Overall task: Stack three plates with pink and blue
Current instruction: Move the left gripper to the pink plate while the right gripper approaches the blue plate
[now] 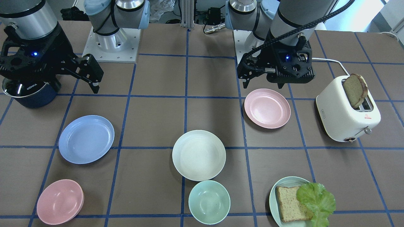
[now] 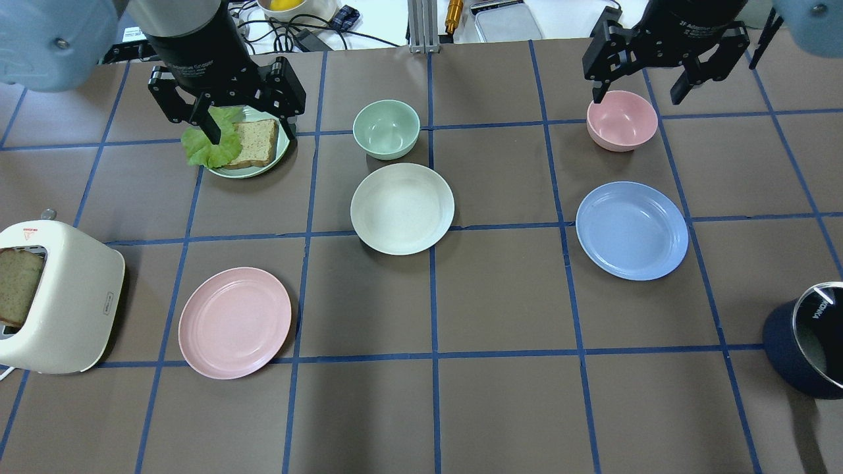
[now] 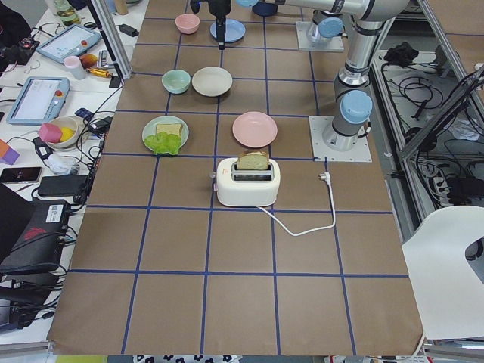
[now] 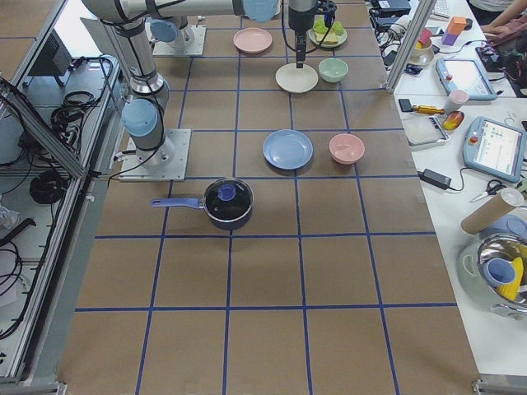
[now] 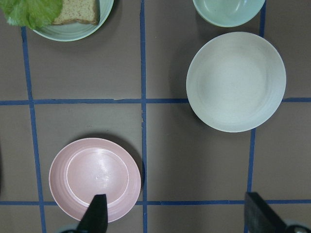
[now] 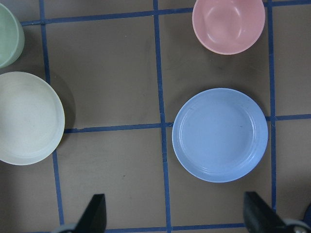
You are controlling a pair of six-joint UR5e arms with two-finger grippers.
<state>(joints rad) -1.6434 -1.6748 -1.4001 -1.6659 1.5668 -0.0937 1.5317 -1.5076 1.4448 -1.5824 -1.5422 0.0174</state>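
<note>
1. Since each plate lies flat and alone, nothing is stacked on the brown table (image 2: 500, 296).
2. The left gripper (image 5: 177, 216) hangs high over the left side, spread wide and holding nothing.
3. The right gripper (image 6: 175, 216) hangs high over the right side, also spread wide and empty.
4. A white toaster (image 2: 59, 296) with toast (image 2: 18, 286) in its slot stands at the near left edge.
5. A dark pot (image 2: 807, 339) stands at the near right edge.
6. The pink plate (image 2: 234, 322) lies near left, just beside the toaster.
7. The blue plate (image 2: 632, 230) lies on the right, well apart from the others.
8. The cream plate (image 2: 402, 208) lies in the middle, between the other two.
9. A green plate (image 2: 253, 171) carrying lettuce (image 2: 209, 148) and bread (image 2: 253, 143) sits far left.
10. A pink bowl (image 2: 622, 120) sits just beyond the blue plate.
11. A mint bowl (image 2: 386, 128) sits just beyond the cream plate.
</note>
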